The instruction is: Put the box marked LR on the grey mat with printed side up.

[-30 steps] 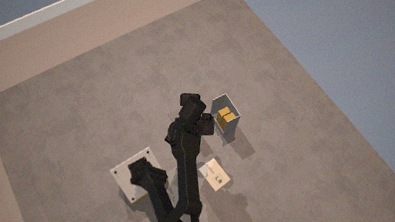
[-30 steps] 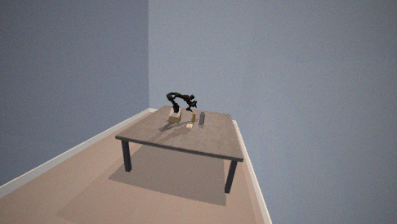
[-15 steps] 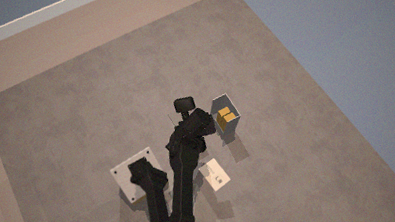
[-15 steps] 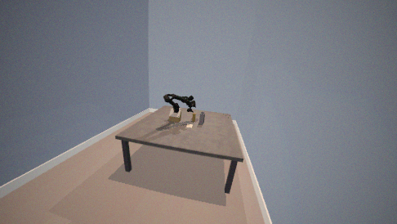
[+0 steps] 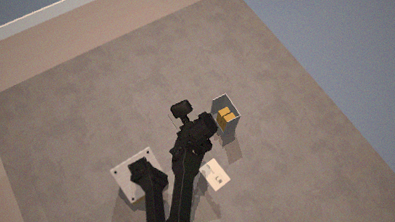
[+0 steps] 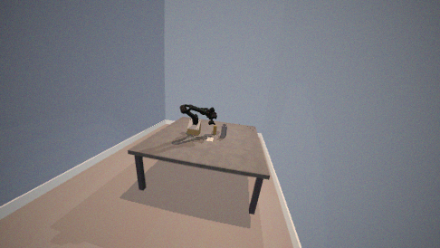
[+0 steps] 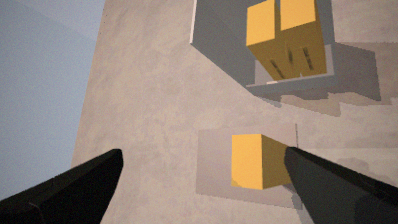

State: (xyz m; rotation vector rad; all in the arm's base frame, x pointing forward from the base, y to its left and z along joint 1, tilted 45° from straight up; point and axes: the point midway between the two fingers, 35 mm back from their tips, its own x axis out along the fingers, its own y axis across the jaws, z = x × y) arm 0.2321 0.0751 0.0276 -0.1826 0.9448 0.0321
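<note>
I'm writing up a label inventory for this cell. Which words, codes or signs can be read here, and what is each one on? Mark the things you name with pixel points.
What looks like "LB" or "L8": on the pale card [image 5: 211,170] [image 6: 210,139] on the table; a fainter mark beside it is too blurred to read.
Dark print on the two boxes in the bin [image 7: 220,55] [image 5: 217,105]: too small and slanted to read.
Box on the mat [image 7: 210,165]: no print on the sides in view.
</note>
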